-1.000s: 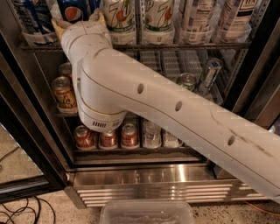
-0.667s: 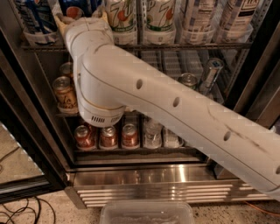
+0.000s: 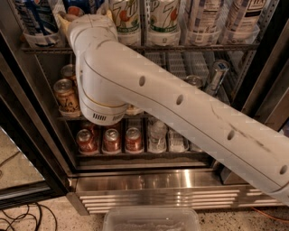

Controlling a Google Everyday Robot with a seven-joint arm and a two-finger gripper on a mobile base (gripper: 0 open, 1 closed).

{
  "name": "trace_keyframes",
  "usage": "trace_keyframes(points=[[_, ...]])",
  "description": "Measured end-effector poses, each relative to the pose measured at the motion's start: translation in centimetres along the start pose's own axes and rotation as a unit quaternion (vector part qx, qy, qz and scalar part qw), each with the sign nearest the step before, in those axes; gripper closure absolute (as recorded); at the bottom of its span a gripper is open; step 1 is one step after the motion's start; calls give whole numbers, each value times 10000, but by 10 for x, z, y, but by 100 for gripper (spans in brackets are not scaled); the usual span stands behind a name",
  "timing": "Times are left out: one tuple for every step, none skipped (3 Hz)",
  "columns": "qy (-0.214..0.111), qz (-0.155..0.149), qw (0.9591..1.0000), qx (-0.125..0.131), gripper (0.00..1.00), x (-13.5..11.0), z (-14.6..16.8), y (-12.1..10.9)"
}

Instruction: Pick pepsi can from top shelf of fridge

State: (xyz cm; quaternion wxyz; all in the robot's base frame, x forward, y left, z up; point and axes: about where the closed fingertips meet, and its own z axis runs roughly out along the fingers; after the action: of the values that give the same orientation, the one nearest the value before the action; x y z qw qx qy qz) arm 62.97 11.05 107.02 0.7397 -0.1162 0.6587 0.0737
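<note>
The pepsi can (image 3: pixel 75 7) stands on the fridge's top shelf (image 3: pixel 194 47) at the upper left; only a blue and red patch of it shows above my wrist. My gripper (image 3: pixel 85 12) is at the top edge of the view, right at that can, mostly hidden behind my thick white arm (image 3: pixel 149 99). The arm runs from the lower right up to the shelf. White-green 7UP cans (image 3: pixel 162 20) stand just right of the pepsi can.
White cans (image 3: pixel 203 18) fill the right of the top shelf. Gold-brown cans (image 3: pixel 67 95) are on the middle rack, with red cans (image 3: pixel 111 140) and water bottles (image 3: pixel 158 134) below. The black door frame (image 3: pixel 25 144) is at left, above the steel grille (image 3: pixel 180 196). A clear plastic bin (image 3: pixel 151 219) sits on the floor.
My wrist and arm have shifted slightly up and toward the top shelf. The cans have not moved.
</note>
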Motion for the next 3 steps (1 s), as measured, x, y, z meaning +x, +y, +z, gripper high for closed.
trace_keyframes(points=[[0,-11,10000,43,52,-1,1,-3],[1,-11,10000,43,74,-2,0,-2],[-308,-17,9995,41,97,-10,-6,-9]])
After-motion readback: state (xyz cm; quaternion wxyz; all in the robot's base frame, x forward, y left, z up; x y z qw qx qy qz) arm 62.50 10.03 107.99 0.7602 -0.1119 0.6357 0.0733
